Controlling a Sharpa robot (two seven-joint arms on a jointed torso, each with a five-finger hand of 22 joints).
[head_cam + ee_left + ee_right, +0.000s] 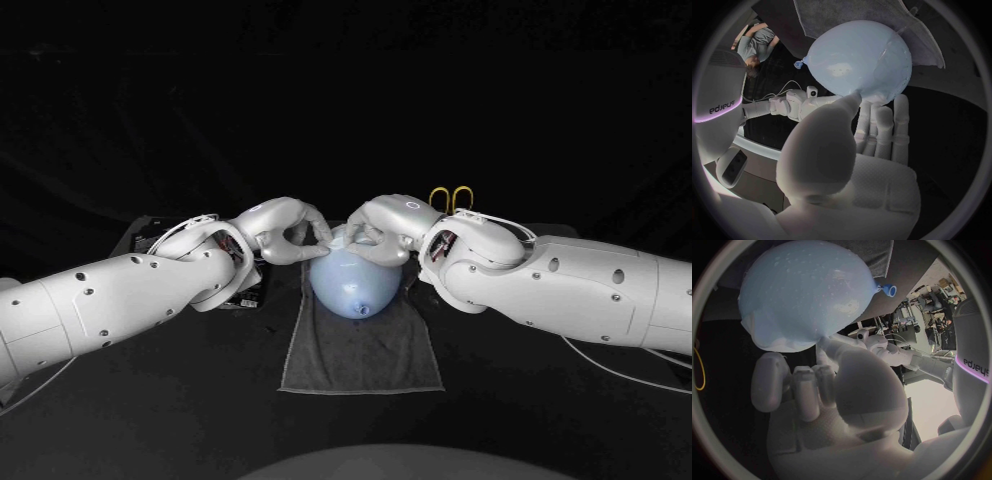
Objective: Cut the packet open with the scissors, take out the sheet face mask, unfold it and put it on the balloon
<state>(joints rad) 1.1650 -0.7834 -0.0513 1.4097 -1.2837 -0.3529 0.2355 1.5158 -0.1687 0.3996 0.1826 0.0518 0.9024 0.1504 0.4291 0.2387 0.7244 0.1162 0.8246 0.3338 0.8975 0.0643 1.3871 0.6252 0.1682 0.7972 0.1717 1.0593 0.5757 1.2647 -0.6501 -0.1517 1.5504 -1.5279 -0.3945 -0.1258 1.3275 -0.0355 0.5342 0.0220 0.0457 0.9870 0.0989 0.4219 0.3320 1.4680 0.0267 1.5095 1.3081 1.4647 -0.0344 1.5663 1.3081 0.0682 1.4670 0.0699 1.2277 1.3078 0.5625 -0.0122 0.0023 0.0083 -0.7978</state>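
The balloon (355,285) lies on a towel (361,355), its far end draped with the wet mask (346,247). At that end the left hand (289,232) is at the mask's edge, its fingers still part open. The right hand (384,226) pinches that edge. An uneven tug could roll the balloon sideways or drag the mask askew.

A grey towel (361,360) lies flat on the black table (144,420), its long sides running from the far side toward the near one, its near edge straight and square. The wrist views show the same towel (826,20) (876,255) as a rumpled grey sheet on the dark surface. At the table's left, a dark flat object (144,233) with a pale edge sits partly hidden; what it is cannot be told.
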